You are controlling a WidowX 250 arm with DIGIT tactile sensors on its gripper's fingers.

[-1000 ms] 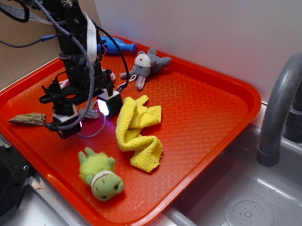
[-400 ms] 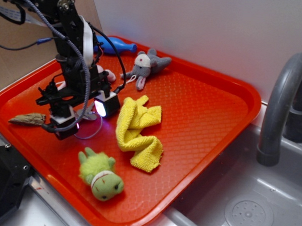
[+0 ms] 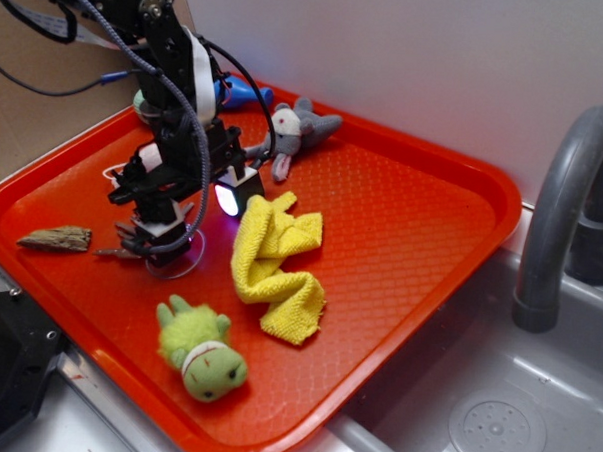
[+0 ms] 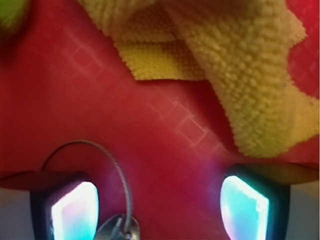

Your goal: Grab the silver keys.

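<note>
Swinging back and right across the red plastic tray (image 3: 423, 201), the black robot gripper (image 3: 153, 242) has been brought low over the silver keys on their thin wire ring (image 4: 120, 227). Its jaws are spread wide, the keys lie between them beside the left pad, so closing looks imminent.

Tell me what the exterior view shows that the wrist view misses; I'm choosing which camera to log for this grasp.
Only the exterior view shows the whole red tray, the whole green plush, the grey mouse plush, the brown chip, the blue object and the faucet. The wrist view shows the wire ring looping up from the silver keys at the bottom edge, beside the lit fingertips. Both show the yellow cloth, the tray surface and the keys near the gripper.
</note>
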